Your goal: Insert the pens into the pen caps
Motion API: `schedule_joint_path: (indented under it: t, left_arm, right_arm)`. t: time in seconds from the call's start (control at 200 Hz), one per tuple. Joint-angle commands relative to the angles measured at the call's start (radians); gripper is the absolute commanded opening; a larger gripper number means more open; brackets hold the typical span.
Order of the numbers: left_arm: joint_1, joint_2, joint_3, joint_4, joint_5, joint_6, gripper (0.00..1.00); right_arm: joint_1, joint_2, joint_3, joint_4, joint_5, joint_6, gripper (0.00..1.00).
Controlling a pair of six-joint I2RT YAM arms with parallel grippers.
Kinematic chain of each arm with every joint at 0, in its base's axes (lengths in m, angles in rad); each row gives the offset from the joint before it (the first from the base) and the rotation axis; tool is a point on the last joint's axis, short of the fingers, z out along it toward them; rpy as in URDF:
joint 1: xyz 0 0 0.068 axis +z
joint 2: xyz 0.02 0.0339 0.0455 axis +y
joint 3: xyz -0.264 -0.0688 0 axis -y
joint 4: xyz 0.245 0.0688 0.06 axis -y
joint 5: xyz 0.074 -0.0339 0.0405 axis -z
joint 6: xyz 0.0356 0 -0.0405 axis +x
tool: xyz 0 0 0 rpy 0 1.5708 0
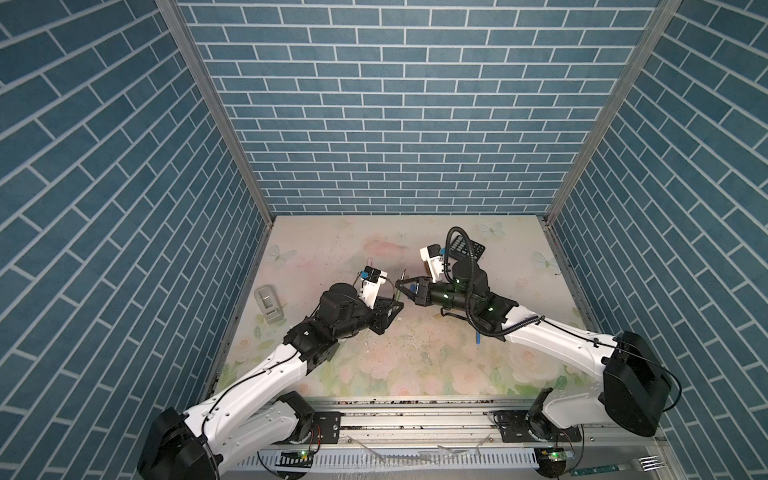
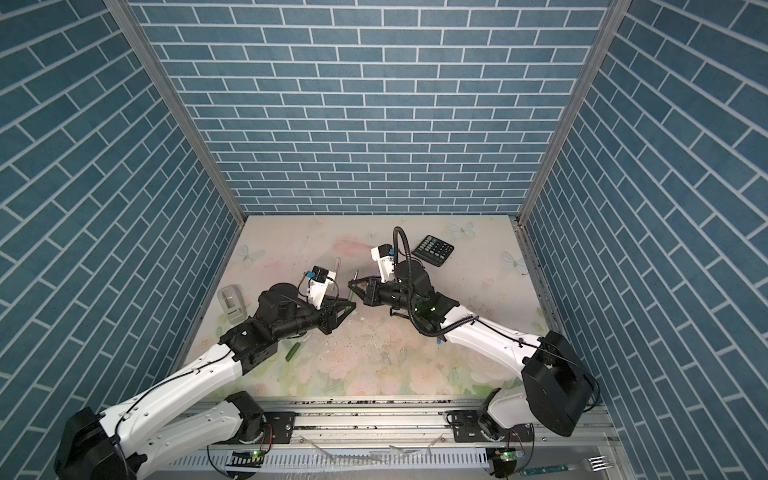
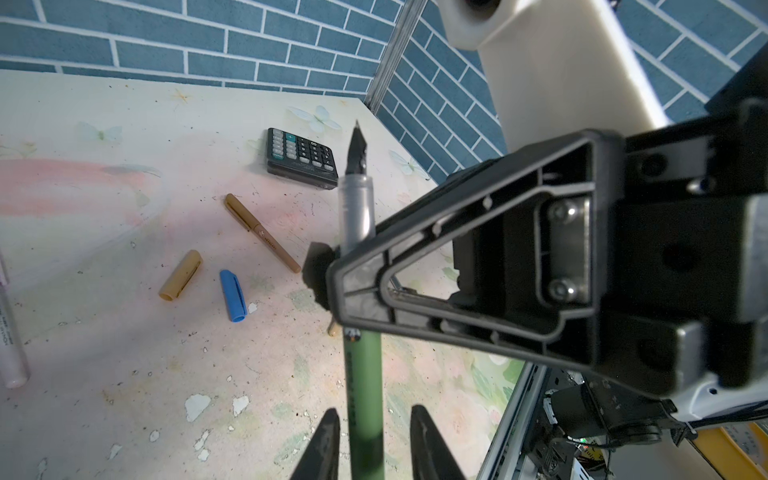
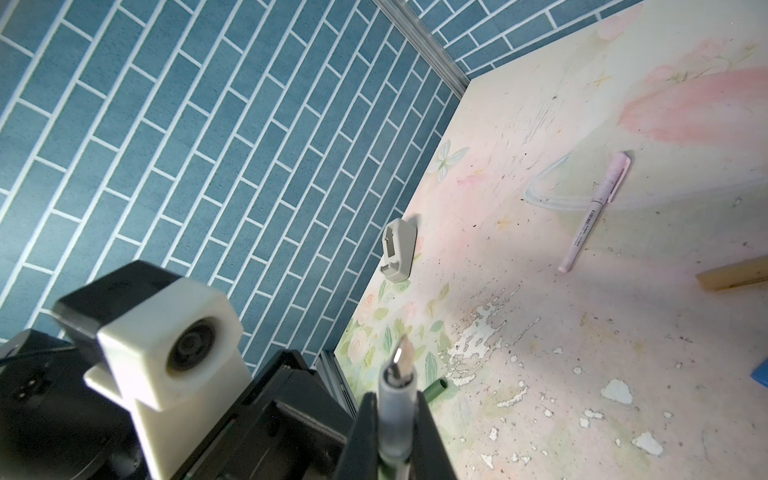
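Now the green pen (image 3: pixel 363 374) hangs between both grippers.
The right gripper (image 4: pixel 397 399) clamps its clear neck; the left gripper (image 3: pixel 374 432) is parted, fingers beside the barrel, not touching. The green cap (image 2: pixel 293 350) lies on the table (image 2: pixel 374 374).

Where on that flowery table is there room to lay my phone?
The front strip along the metal rail, between the left arm and right arm, is bare. So is the far left corner behind the grey holder. The middle is crowded: tan pen, tan cap and blue cap lie where the arms meet.
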Motion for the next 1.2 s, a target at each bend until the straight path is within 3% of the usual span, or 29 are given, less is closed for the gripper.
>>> schedule_joint_path:
  t: [0.0, 0.32, 0.46, 0.715, 0.94, 1.075, 1.19]
  left_arm:
    - [-0.004, -0.002, 0.018, -0.029, 0.020, 0.017, 0.23]
    - [-0.004, -0.022, 0.033, -0.063, 0.019, 0.036, 0.07]
    - [-0.004, -0.017, 0.053, -0.086, -0.028, 0.030, 0.02]
    - [0.017, 0.023, 0.263, -0.324, -0.352, 0.084, 0.00]
    - [0.228, 0.059, 0.393, -0.346, -0.347, 0.105, 0.00]
    - [0.376, 0.111, 0.422, -0.318, -0.229, 0.106, 0.00]
    - [0.420, 0.126, 0.394, -0.307, -0.249, 0.112, 0.00]
  right_arm:
    - [0.005, -0.007, 0.020, 0.000, 0.001, 0.004, 0.05]
    - [0.008, 0.002, 0.023, 0.002, -0.008, 0.005, 0.07]
    - [0.006, -0.021, 0.025, -0.010, -0.002, 0.000, 0.39]
    - [0.008, -0.150, -0.016, -0.148, 0.148, -0.068, 0.51]
    - [0.059, -0.098, -0.035, -0.262, 0.256, -0.114, 0.51]
    - [0.143, 0.040, 0.022, -0.335, 0.312, -0.159, 0.51]
    - [0.218, 0.183, 0.133, -0.434, 0.368, -0.231, 0.51]
